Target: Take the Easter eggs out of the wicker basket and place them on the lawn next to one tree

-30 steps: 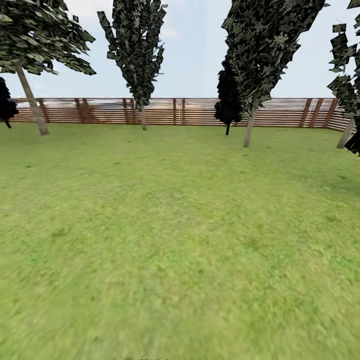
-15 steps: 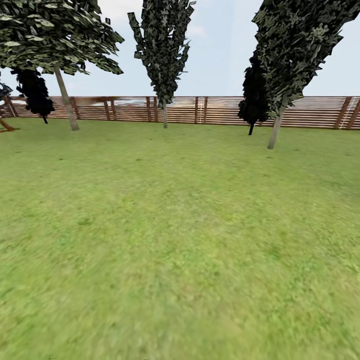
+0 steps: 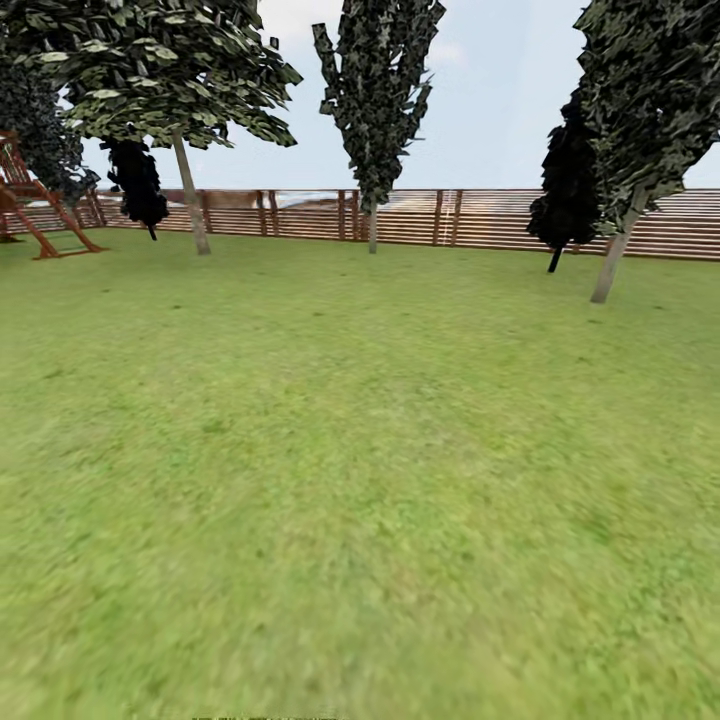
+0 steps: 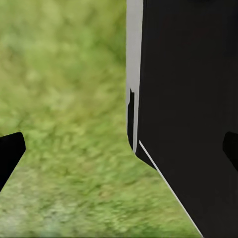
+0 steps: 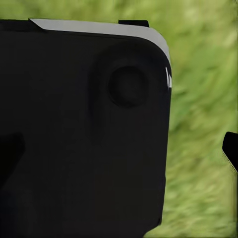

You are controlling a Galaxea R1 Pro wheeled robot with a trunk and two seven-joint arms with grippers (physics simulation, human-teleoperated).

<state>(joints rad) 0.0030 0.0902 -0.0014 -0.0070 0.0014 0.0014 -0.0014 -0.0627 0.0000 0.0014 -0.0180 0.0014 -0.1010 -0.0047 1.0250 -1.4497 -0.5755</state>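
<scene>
Head view is showing the lawn (image 3: 360, 480) stretching out broad and green toward a brown slatted fence (image 3: 420, 218) at the far edge of the garden. Several trees are standing along that fence: one pale-trunked tree (image 3: 190, 205) at the left under a wide dark canopy, a slimmer tree (image 3: 373, 228) near the middle, and another pale, leaning trunk (image 3: 612, 262) at the right. A thin black-trunked dark tree (image 3: 566, 190) is standing just beside the right one, and a second dark one (image 3: 138, 185) is sitting near the left tree. A reddish wooden play frame (image 3: 35, 215) is showing at the far left.

Left wrist view is looking down on blurred grass (image 4: 64, 99), with a large black body of the robot (image 4: 188, 99) covering the other half. The left gripper (image 4: 121, 148) is hanging above the grass with its dark fingertips (image 4: 10, 148) showing at opposite edges, spread wide with nothing between them.

Right wrist view is showing a black housing (image 5: 84, 129) with a round recess, and grass (image 5: 203, 124) beside it. One dark fingertip (image 5: 231, 148) is peeking in at the edge; whether the right gripper is spread or pressed together, I cannot tell.
</scene>
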